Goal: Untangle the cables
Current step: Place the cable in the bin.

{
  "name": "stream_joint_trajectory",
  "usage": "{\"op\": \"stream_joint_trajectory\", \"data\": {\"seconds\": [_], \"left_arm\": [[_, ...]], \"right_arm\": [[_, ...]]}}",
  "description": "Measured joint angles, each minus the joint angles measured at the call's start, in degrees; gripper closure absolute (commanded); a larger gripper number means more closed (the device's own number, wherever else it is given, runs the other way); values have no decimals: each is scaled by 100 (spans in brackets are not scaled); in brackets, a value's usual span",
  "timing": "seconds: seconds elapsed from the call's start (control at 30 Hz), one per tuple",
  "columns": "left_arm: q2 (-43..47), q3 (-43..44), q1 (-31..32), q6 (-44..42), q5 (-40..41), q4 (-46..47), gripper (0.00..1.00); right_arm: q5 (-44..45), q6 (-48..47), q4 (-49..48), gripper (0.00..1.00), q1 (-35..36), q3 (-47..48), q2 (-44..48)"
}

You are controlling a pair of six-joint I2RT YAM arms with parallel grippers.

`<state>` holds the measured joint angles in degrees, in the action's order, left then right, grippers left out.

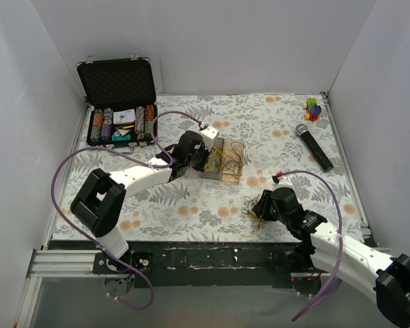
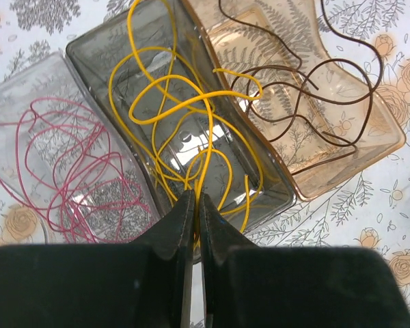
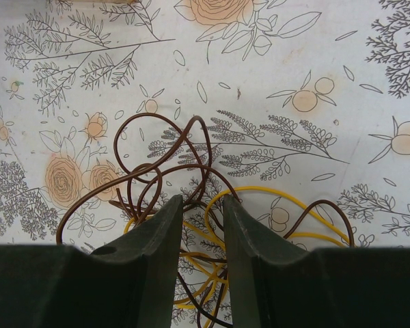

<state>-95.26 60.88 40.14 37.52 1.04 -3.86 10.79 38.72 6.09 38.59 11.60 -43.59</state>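
While thin pink wires (image 2: 61,164), yellow wires (image 2: 184,109) and brown wires (image 2: 294,102) already lie sorted in the clear plastic tray (image 2: 27,75), grey tray (image 2: 78,51) and amber tray (image 2: 389,137), a small brown-and-yellow tangle (image 1: 254,208) remains on the floral tablecloth (image 3: 342,61) (well past halfway, I judge). The right gripper (image 3: 199,199) straddles it, fingers apart. The left gripper (image 2: 195,198), fingers nearly together, sits at the yellow wires; whether it pinches one I cannot tell.

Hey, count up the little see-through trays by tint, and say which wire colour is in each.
Clear tray, pink wires: 1
Grey tray, yellow wires: 1
Amber tray, brown wires: 1
Total: 3 trays
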Motion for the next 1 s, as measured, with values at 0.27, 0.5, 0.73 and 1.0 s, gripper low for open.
{"op": "stream_joint_trajectory", "data": {"seconds": [0.27, 0.5, 0.73, 1.0], "left_arm": [[48, -160, -42, 610, 9, -133, 100], [50, -155, -42, 935, -17, -238, 57], [55, -26, -31, 1093, -90, -407, 38], [245, 245, -33, 1038, -262, -625, 39]], "right_arm": [[-2, 4, -2, 61, 0, 0, 0], [-2, 7, -4, 61, 0, -2, 0], [-4, 9, -9, 61, 0, -2, 0], [-4, 11, -28, 61, 0, -11, -2]]}}
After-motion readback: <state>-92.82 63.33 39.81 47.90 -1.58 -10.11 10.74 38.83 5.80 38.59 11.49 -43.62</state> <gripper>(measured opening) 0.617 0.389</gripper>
